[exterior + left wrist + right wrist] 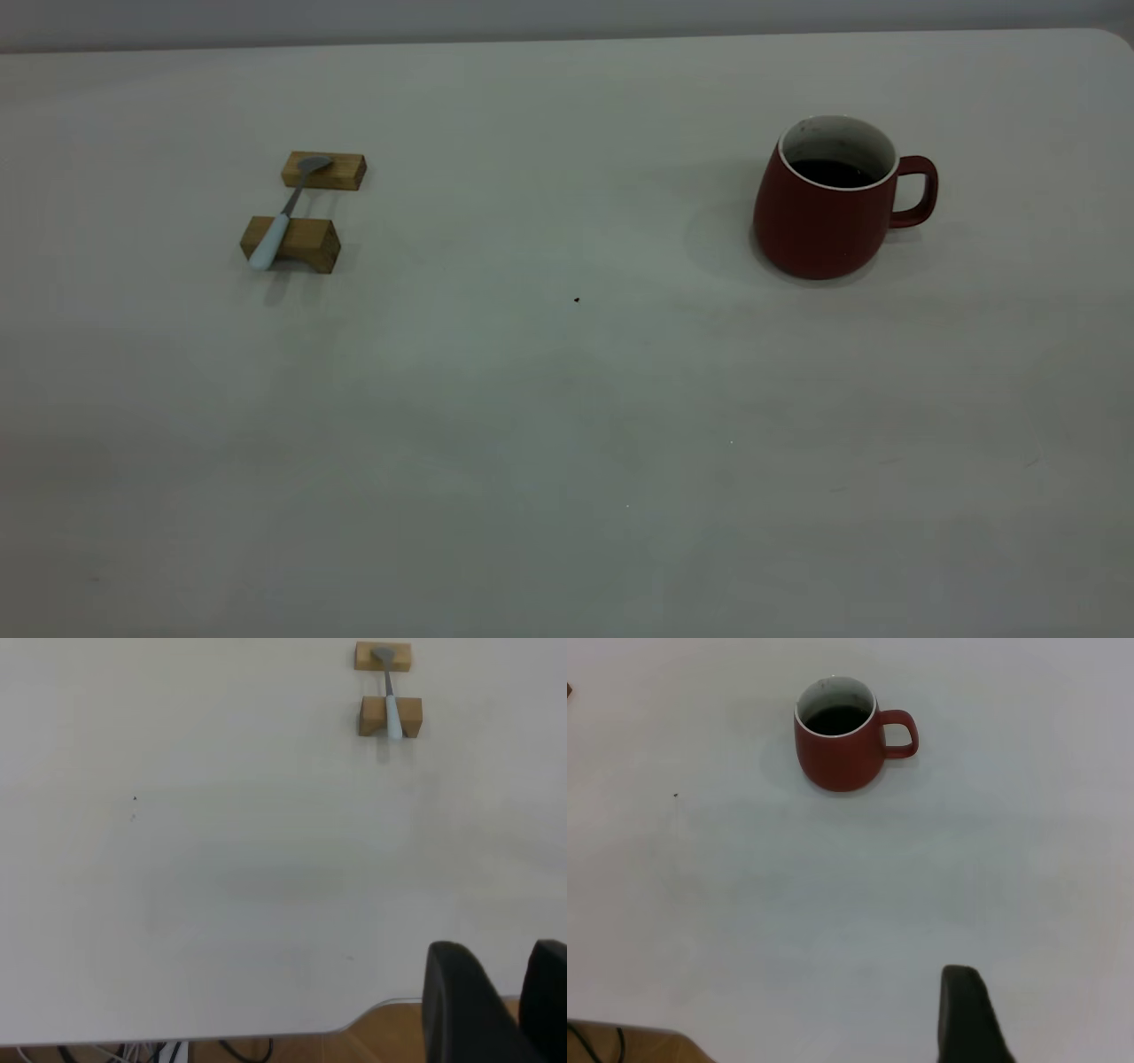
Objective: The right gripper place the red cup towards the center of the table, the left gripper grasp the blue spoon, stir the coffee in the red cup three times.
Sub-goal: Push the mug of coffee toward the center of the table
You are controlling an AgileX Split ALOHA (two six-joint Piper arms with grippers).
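Task start: nothing done yet. Red cup [828, 208] with coffee [831, 172] stands at your right of the surface [567, 425]; blue spoon [282, 218] lies across two wooden blocks [306, 208]. Left tool [500, 1001] fingers apart; right tool [970, 1014] fingers apart too. Every step remains.

Two tan wooden blocks sit on the left side – far block [324, 170], near block [292, 244], slightly apart. Small dark speck [577, 300] near centre. Cables [133, 1051] show below the edge – wood floor [390, 1036] beside them.
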